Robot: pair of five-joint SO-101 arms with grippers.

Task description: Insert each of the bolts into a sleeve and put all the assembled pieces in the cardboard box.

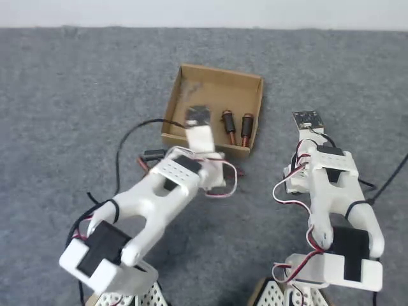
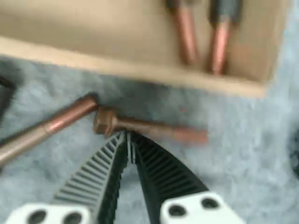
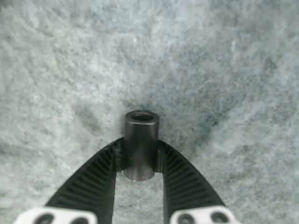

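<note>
My left gripper (image 2: pixel 127 136) is shut with nothing between its fingers, its tips right against a copper bolt (image 2: pixel 149 129) lying on the carpet just in front of the cardboard box (image 2: pixel 140 70). A second bolt (image 2: pixel 46 127) lies beside it, its tip almost meeting the first one's head. Two assembled pieces (image 1: pixel 228 127) (image 1: pixel 247 126) lie side by side inside the box (image 1: pixel 220 71). My right gripper (image 3: pixel 140 148) is shut on a dark sleeve (image 3: pixel 141 140), held upright just above the carpet with its open end showing. The left arm (image 1: pixel 185 172) leans over the box's front wall.
Grey carpet (image 1: pixel 76 95) covers the table. The right arm (image 1: pixel 325 175) stands to the right of the box, over open carpet. Black and red cables (image 1: pixel 127 143) trail on the carpet left of the box.
</note>
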